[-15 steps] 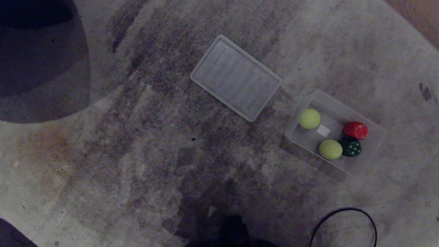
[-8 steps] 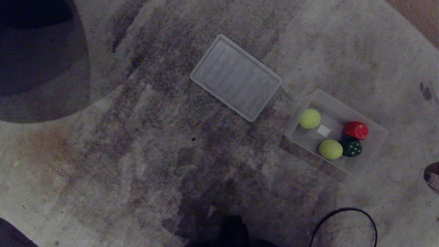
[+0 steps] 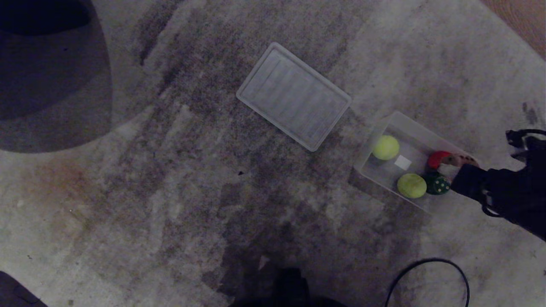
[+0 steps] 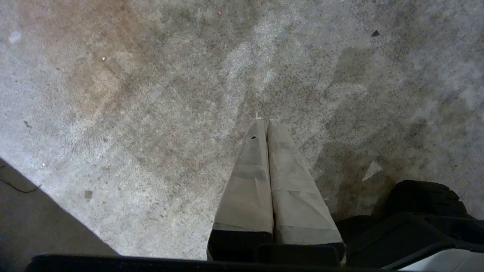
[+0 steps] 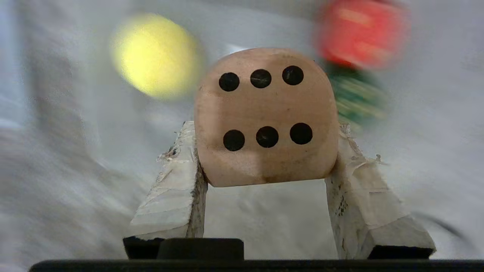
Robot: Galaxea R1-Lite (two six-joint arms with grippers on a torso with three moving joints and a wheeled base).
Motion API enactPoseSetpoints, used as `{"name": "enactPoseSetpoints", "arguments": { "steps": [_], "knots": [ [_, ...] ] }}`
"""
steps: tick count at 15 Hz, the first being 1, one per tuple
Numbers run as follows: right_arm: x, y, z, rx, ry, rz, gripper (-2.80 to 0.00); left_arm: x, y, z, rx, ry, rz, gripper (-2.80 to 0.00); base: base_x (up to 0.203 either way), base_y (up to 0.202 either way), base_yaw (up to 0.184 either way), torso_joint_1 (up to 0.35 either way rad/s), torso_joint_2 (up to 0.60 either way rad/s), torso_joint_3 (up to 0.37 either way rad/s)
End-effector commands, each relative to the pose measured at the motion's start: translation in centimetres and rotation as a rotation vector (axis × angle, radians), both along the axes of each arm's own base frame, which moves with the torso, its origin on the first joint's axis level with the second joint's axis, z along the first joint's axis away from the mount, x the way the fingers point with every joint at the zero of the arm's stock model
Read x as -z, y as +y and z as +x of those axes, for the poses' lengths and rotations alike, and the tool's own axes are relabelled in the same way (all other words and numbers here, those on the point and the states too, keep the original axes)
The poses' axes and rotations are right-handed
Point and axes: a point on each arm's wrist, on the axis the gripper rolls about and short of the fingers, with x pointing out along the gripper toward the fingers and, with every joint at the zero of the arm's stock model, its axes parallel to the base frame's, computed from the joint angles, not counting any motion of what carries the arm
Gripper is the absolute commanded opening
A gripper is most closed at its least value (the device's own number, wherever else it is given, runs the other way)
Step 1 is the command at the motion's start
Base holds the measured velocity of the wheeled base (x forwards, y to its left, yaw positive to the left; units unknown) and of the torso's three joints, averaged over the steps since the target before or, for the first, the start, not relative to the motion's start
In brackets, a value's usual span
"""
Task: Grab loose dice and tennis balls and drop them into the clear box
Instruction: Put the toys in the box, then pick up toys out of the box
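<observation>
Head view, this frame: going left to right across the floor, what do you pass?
Flat clear lid → first tennis ball → second tennis ball → green die → beige die held by the right tool over the clear box.

We see the head view dim and murky, with a broad dark shadow (image 3: 51, 76) over the far left of the carpet (image 3: 170, 192). Our right wrist view is brighter, sharp on the beige die (image 5: 266, 117) but smeared by motion blur behind it.

Mottled grey carpet (image 3: 170, 192) — bearing clear box (image 3: 399, 120), ribbed lid (image 3: 293, 96), black cable (image 3: 426, 261).
</observation>
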Motion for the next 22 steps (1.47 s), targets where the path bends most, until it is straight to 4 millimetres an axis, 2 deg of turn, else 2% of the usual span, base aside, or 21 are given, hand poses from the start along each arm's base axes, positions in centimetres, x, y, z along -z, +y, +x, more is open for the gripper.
{"name": "enactPoseSetpoints", "arguments": {
  "steps": [1, 2, 3, 8, 10, 12, 13, 19, 22],
  "knots": [
    [2.5, 1.8, 3.7, -0.041, -0.005, 0.027, -2.8, 0.0, 0.0, 0.0, -0.001, 0.003, 0.0, -2.8, 0.0, 0.0, 0.0, 0.0, 0.0, 0.0],
    [2.9, 2.0, 4.2, -0.048, -0.002, 0.028, -2.8, 0.0, 0.0, 0.0, -0.001, 0.003, -0.001, -2.8, 0.0, 0.0, 0.0, 0.0, 0.0, 0.0],
    [3.4, 2.1, 4.5, -0.048, 0.011, 0.027, 0.0, 0.0, 0.0, 0.0, -0.001, 0.003, -0.001, -2.8, 0.0, 0.0, 0.0, 0.0, 0.0, 0.0],
    [3.4, 1.7, 4.4, -0.046, 0.004, -0.066, 0.0, 0.0, 0.0, 0.0, -0.001, 0.003, -0.001, -2.8, 0.0, 0.0, 0.0, 0.0, 0.0, 0.0],
    [2.5, 1.5, 3.1, -0.049, -0.016, -0.071, 0.0, 0.0, 0.0, 0.0, -0.001, 0.003, -0.001, -2.8, 0.0, 0.0, 0.0, 0.0, 0.0, 0.0],
    [2.5, 1.3, 0.4, -0.061, -0.006, -0.077, 0.0, 0.0, 0.0, 0.0, -0.001, 0.003, 0.0, -2.8, 0.0, 0.0, 0.0, 0.0, 0.0, 0.0],
    [2.4, 1.2, -1.2, -0.064, -0.005, -0.069, -2.8, 0.0, 0.0, 0.0, -0.001, 0.003, 0.0, -2.8, 0.0, 0.0, 0.0, 0.0, 0.0, 0.0],
    [2.2, -0.1, -11.6, -0.106, 0.048, -0.109, -2.8, 0.0, 0.0, 0.0, -0.001, 0.003, 0.0, -2.8, 0.0, 0.0, 0.0, 0.0, 0.0, 0.0],
    [3.0, -1.0, -17.1, -0.117, 0.078, -0.15, -2.8, 0.0, 0.0, 0.0, -0.001, 0.003, -0.001, -2.8, 0.0, 0.0, 0.0, 0.0, 0.0, 0.0]
  ]
}}
